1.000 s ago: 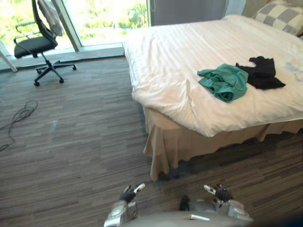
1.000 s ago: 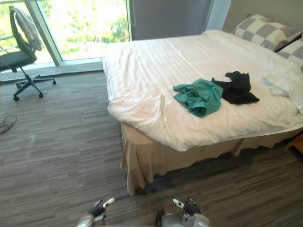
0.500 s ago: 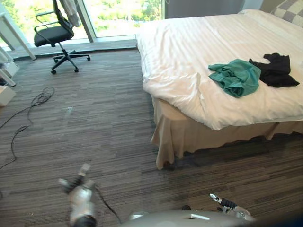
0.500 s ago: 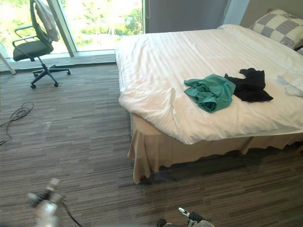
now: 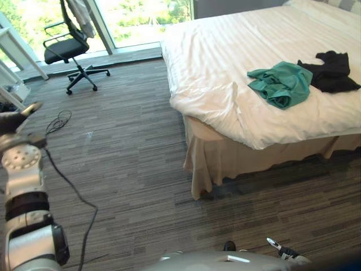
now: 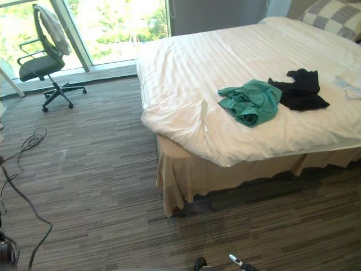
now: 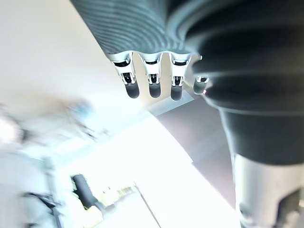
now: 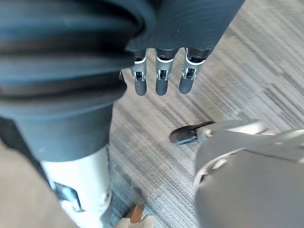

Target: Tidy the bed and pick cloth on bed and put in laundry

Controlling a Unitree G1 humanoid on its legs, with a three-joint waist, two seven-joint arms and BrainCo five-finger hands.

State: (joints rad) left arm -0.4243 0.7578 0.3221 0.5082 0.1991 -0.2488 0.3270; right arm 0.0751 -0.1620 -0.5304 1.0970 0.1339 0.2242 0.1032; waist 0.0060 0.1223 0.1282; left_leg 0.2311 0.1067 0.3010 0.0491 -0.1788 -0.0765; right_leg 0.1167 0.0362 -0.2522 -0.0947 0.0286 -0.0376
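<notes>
A crumpled green cloth (image 5: 280, 84) lies on the white bed (image 5: 225, 62) near its foot edge. A black cloth (image 5: 333, 71) touches the green one on the far side. My left hand (image 5: 12, 122) is raised at the left side of the room, far from the bed. Its fingers (image 7: 152, 78) are straight and hold nothing. Low over the floor beside me, my right hand (image 5: 285, 252) hangs with straight, empty fingers (image 8: 161, 78).
A black office chair (image 5: 70, 48) with a pale garment over its back stands by the window. A checked pillow (image 6: 333, 14) sits at the bed's head. A beige bed skirt (image 5: 225, 164) hangs to the wood-grain floor (image 5: 130, 141). White furniture legs (image 5: 20, 51) stand at far left.
My left arm has swung up from low in front of me to a raised place at the left. The camera has shifted; the cloths lie as before.
</notes>
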